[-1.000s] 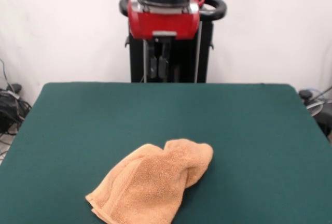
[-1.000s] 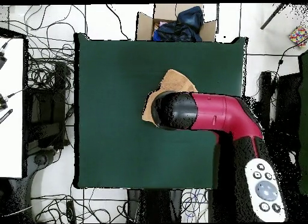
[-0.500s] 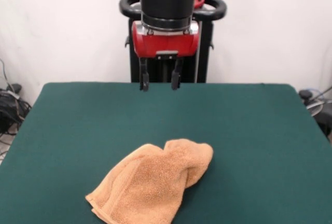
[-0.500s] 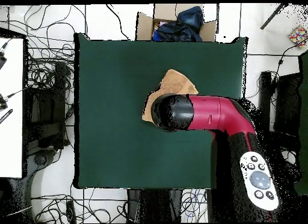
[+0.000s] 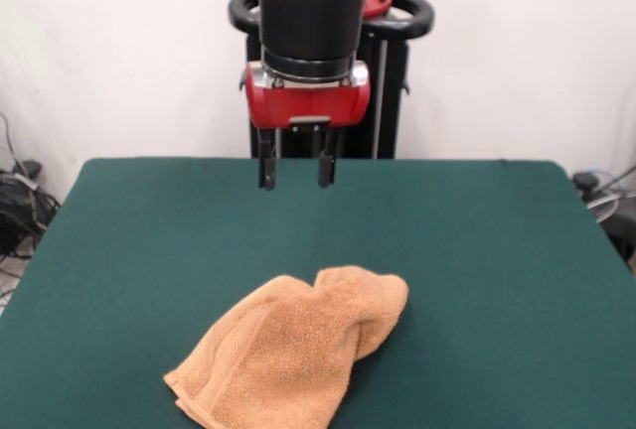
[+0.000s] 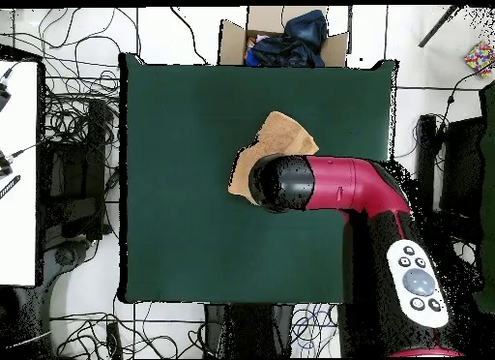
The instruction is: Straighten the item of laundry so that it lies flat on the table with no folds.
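The orange-tan towel (image 5: 294, 354) lies crumpled and folded over itself near the front edge of the dark green table (image 5: 477, 250). In the overhead view the towel (image 6: 283, 134) shows partly, the rest hidden under the arm. My gripper (image 5: 295, 173) hangs from the red and black arm above the table's middle, well above the towel's far part. Its two fingers are apart with nothing between them. In the overhead view the arm's black wrist (image 6: 281, 182) covers the gripper.
A cardboard box (image 6: 282, 42) with dark cloth stands beyond the table's far edge in the overhead view. Cables (image 6: 72, 114) lie on the floor at the left. The robot pedestal (image 5: 328, 121) stands behind the table.
The gripper has come down lower in the front view, its fingers now fully showing. The towel has not moved.
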